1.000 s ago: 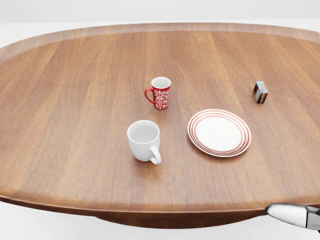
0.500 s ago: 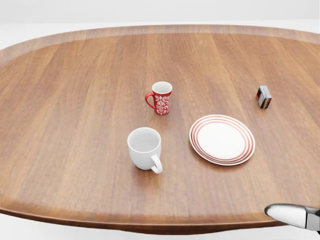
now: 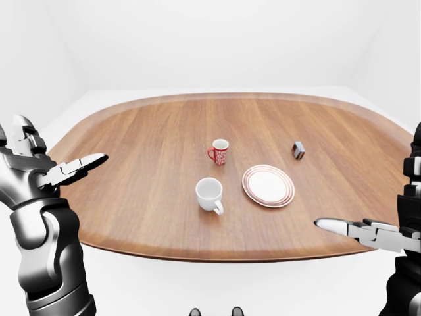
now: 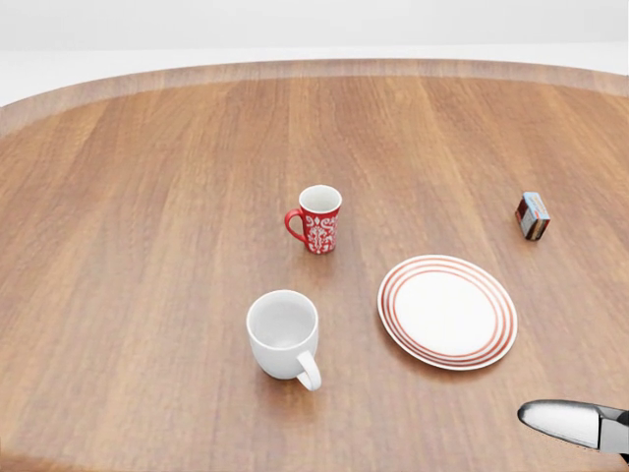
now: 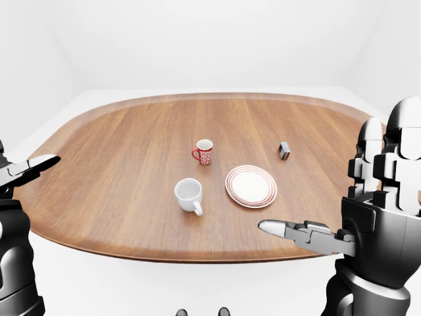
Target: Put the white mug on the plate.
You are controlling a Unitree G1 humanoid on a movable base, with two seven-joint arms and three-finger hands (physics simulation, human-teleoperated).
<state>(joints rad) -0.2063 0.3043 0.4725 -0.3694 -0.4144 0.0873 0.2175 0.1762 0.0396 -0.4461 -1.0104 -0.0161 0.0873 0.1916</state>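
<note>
Starting with the left-eye view, the white mug (image 3: 210, 193) is seen upright just below the middle of the frame on the wooden desk (image 3: 145, 164), with the red-ringed plate (image 3: 268, 185) just beside it to the right, the two apart. A red patterned mug (image 3: 219, 151) stands above them and a small box (image 3: 298, 150) lies further right. The left hand (image 3: 49, 172) is raised at the left edge, fingers spread and grasping nothing, well apart from the mug. The right hand (image 3: 368, 232) is held at the lower right, fingers extended, also empty.

In the head view, the white mug (image 4: 284, 334) sits at lower centre, its handle turned toward the bottom right of the frame; the plate (image 4: 448, 311) is bare. Only a fingertip of the right hand (image 4: 575, 423) shows at the bottom right corner.

In the right-eye view, the right hand (image 5: 316, 237) is shown released, low and right of the plate (image 5: 250, 185).

The mug is judged rigid, glazed and probably slippery, moderately light and breakable. It would best be taken round the body or by the handle, kept upright, and set down gently.
</note>
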